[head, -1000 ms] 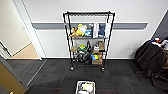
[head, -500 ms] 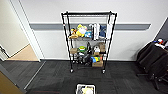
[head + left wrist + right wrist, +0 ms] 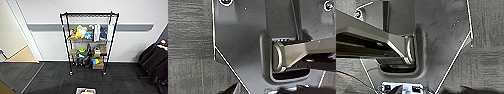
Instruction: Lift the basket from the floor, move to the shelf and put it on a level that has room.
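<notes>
Basket [image 3: 85, 91] is seen at the lower edge of the head view, resting on the floor [image 3: 55, 80] of dark charcoal carpet tiles; only its far rim and a pale interior are caught. It lies in front of the shelf [image 3: 88, 42], well apart from the rack's castor wheels, and roughly in line with the rack's middle.

The shelf is set against a white wall with a grey horizontal band [image 3: 45, 27]. Its top level [image 3: 88, 15] is a black wire-grid tier ringed by the post tips, and nothing can be made out on it. On the tier below, plush toys [image 3: 78, 32] are crowded toward one side, with white and blue upright items [image 3: 100, 32] beside them. Lower tiers are packed with small brown cardboard boxes [image 3: 98, 66] and mixed coloured objects that cannot be told apart.

To the left, a pale door frame [image 3: 25, 32] is seen, with tan wooden flooring [image 3: 23, 56] beyond it. At the right edge, dark fabric-covered furniture [image 3: 155, 60] stands on the carpet.

In both wrist views the robot's own dark plate and jointed bar are shown above ribbed carpet. The left gripper and the right gripper are both fully open.
</notes>
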